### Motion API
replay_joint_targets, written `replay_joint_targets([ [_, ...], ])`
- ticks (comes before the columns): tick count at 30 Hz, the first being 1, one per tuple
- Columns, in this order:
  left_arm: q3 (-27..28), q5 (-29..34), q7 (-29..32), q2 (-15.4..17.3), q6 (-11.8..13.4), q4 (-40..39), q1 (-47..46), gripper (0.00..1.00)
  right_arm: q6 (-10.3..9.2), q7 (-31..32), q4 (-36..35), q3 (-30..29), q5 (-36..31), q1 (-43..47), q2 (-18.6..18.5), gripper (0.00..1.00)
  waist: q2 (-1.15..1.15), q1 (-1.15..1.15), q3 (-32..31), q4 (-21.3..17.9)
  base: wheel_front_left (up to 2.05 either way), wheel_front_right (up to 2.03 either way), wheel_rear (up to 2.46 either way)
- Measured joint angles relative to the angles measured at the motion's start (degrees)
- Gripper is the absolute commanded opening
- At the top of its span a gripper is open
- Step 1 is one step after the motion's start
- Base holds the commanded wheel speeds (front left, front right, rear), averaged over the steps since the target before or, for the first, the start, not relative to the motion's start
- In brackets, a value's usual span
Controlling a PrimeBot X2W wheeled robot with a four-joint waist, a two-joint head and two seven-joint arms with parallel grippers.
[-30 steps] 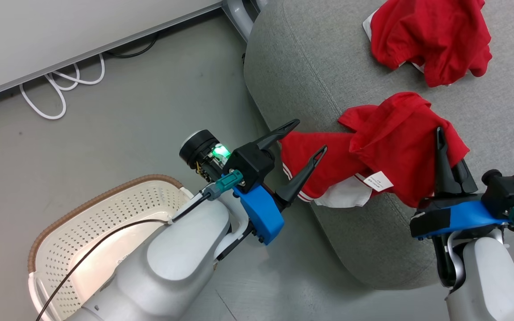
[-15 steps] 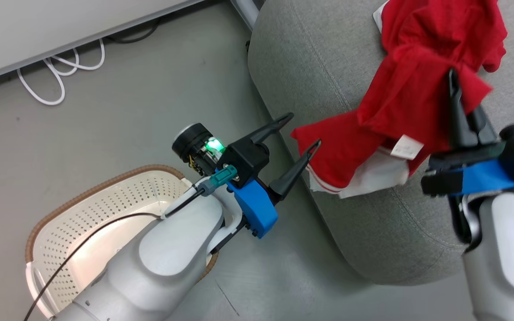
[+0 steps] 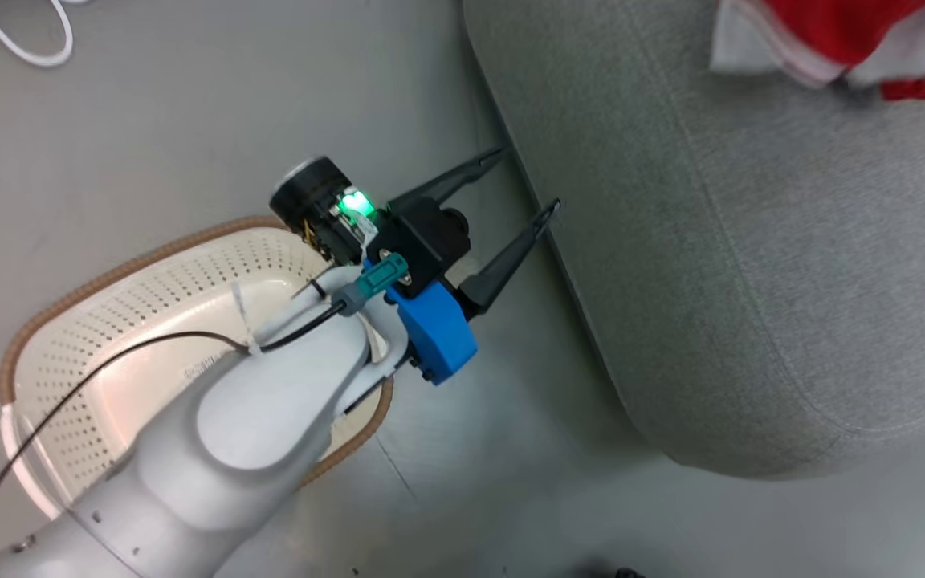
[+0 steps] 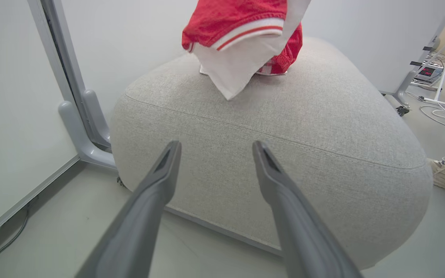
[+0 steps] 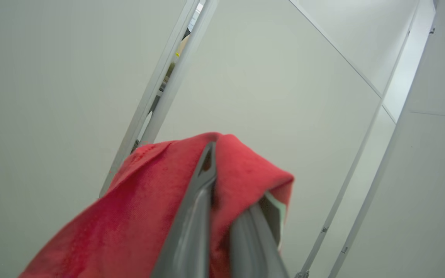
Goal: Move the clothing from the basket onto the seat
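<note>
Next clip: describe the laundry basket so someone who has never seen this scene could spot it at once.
Find the large grey seat; on the floor to its left, partly under the robot's pale left forearm, stands the basket. It is a cream-white perforated plastic tub, edged with a brown woven rim, against smooth grey floor and plain fabric.

grey floor [image 3: 189,120]; on it basket [image 3: 149,299], seat [image 3: 751,281], white cable [image 3: 29,53]
</note>
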Motion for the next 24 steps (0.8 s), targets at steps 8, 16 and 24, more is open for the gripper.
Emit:
replay_joint_targets([
  [8, 1.07, 1.54, 3.59, 4.69, 1.18, -6.65, -3.61, 1.00, 0.01, 0.01, 6.08, -8.11, 3.11, -7.22, -7.51, 0.00, 0.00, 0.00, 8.09, 0.48, 0.00, 0.00, 0.00],
  [16, 1.30, 2.37, 5.98, 6.80, 1.97, -11.65, -5.54, 1.00, 0.01, 0.00, 14.57, -12.44, 2.12, -7.60, -10.04, 0.00, 0.00, 0.01, 14.78, 0.60, 0.00, 0.00, 0.00],
  [24, 1.07, 2.44, 7.01, 8.03, 2.41, -13.76, -5.63, 1.00, 0.01, 0.01, 19.97, -11.62, 0.49, -6.15, -6.66, 0.00, 0.00, 0.00, 17.25, 0.67, 0.00, 0.00, 0.00],
])
